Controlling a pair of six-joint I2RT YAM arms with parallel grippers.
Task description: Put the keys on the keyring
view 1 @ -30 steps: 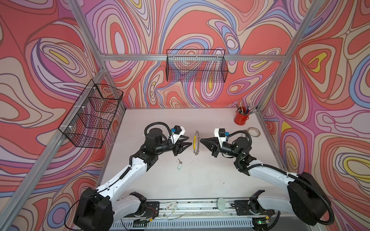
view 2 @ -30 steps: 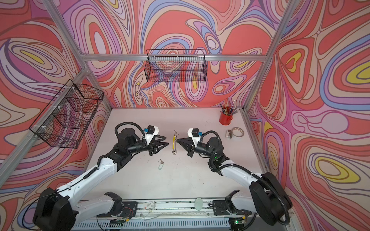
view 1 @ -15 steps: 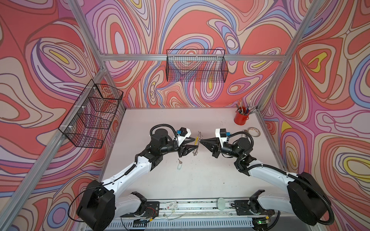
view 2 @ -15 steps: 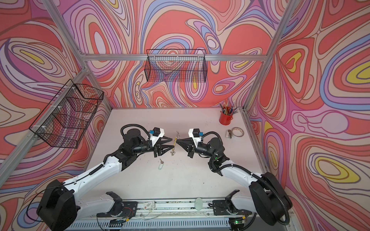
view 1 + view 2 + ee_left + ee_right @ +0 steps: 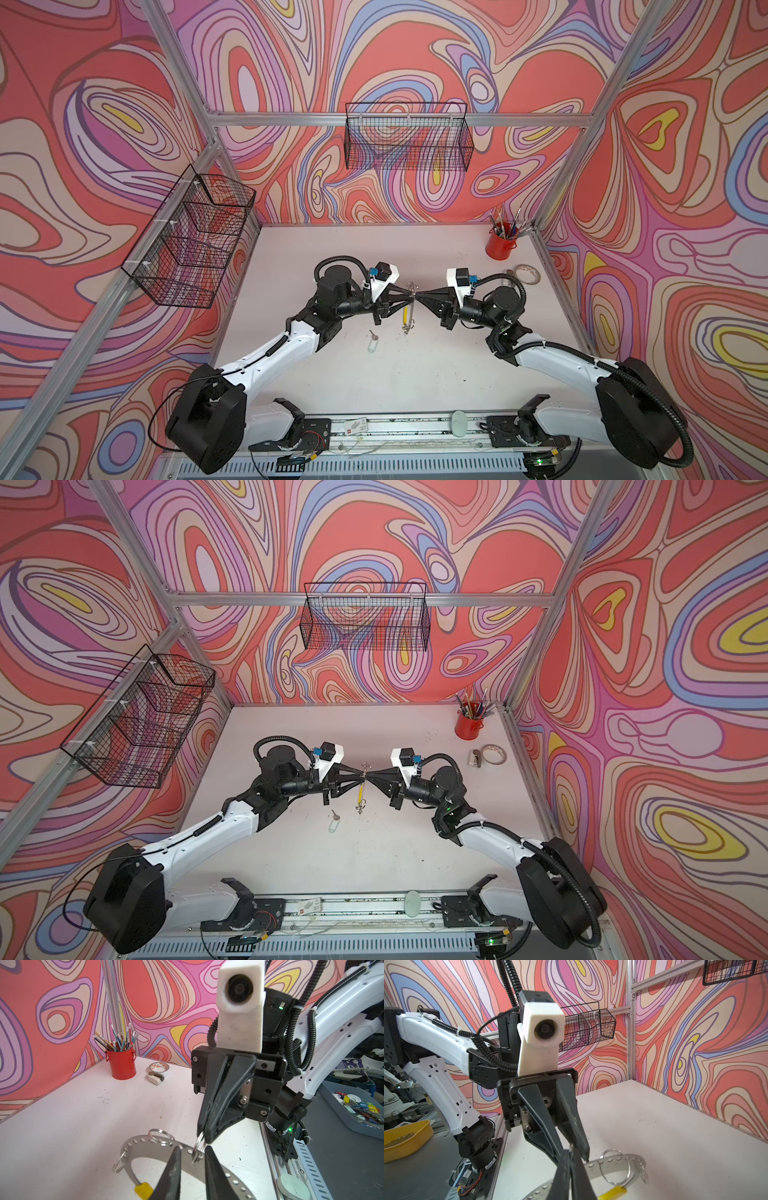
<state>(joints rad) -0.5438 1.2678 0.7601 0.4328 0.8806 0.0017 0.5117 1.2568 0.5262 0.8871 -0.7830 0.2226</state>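
Observed keyring (image 5: 145, 1149) on edge at mid-table (image 5: 415, 374), between the two gripper tips. Logged right gripper (image 5: 204, 1139) pinched tight on a small wire loop (image 5: 197, 1151) at its rim. Noted left gripper (image 5: 192, 1148) narrow, jaws either side of that loop with a gap showing, nothing clamped. Found one key (image 5: 372, 343) with tag flat on table, 7 o'clock from keyring in both top views.

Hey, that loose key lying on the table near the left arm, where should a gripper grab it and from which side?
Grip the key by its pale plastic tag, straight down from above, jaws across the tag's narrow width. It lies flat on the table, leaving no side access, and the tag looks wider than the metal blade.
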